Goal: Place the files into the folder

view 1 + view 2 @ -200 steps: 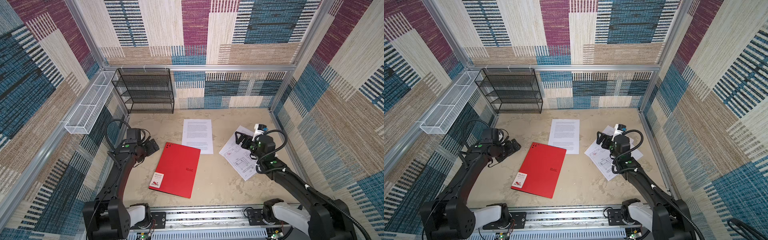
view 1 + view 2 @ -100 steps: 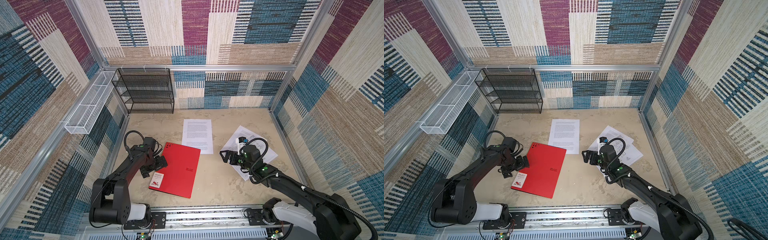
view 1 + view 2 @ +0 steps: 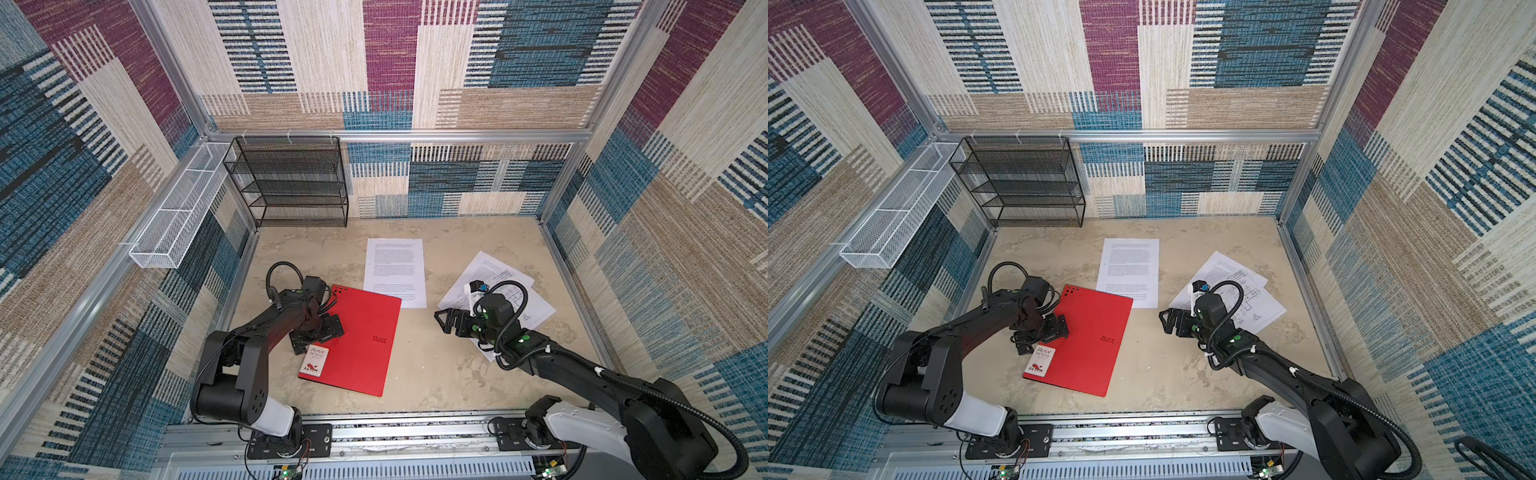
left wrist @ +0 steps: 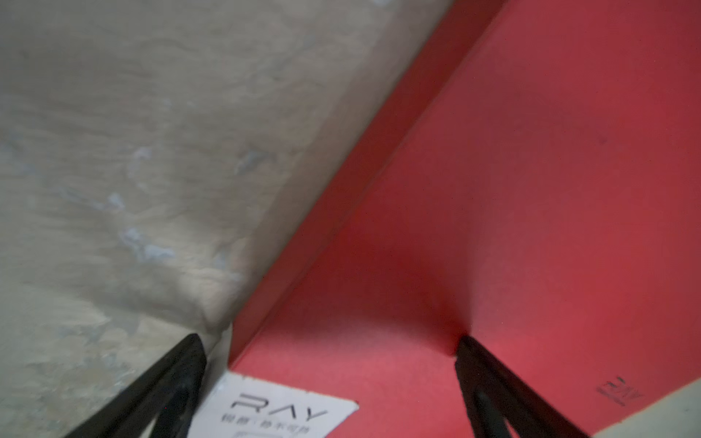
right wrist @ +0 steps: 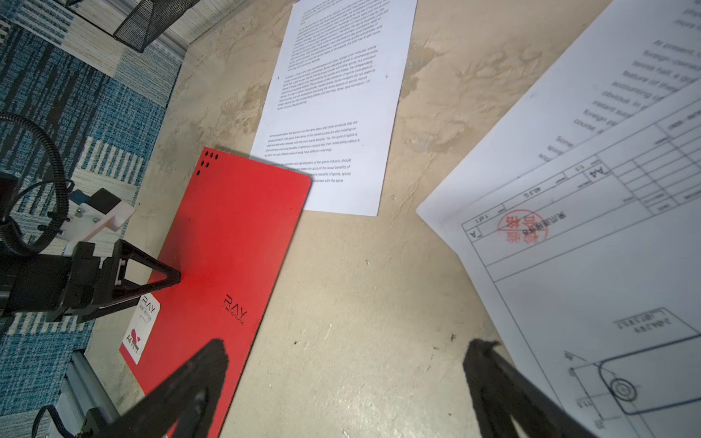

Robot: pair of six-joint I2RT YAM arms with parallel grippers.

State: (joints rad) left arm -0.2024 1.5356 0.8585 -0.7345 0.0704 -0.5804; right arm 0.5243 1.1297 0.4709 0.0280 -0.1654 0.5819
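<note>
The left arm (image 3: 266, 327) is bent at the elbow, wrist down at the left edge of the closed red folder (image 3: 361, 345). The left jaws stand wide open and empty, one finger low over the cover and the other over the bare surface (image 3: 436, 374), just beside the white sticker (image 3: 314, 359). The right arm (image 3: 573, 363) stretches low from its base, wrist over the fanned sheets (image 3: 490, 268), and the right jaws, also wide open and holding nothing, point toward the folder, which lies flat mid-surface with its far corner overlapping a text sheet (image 3: 395, 266).
</note>
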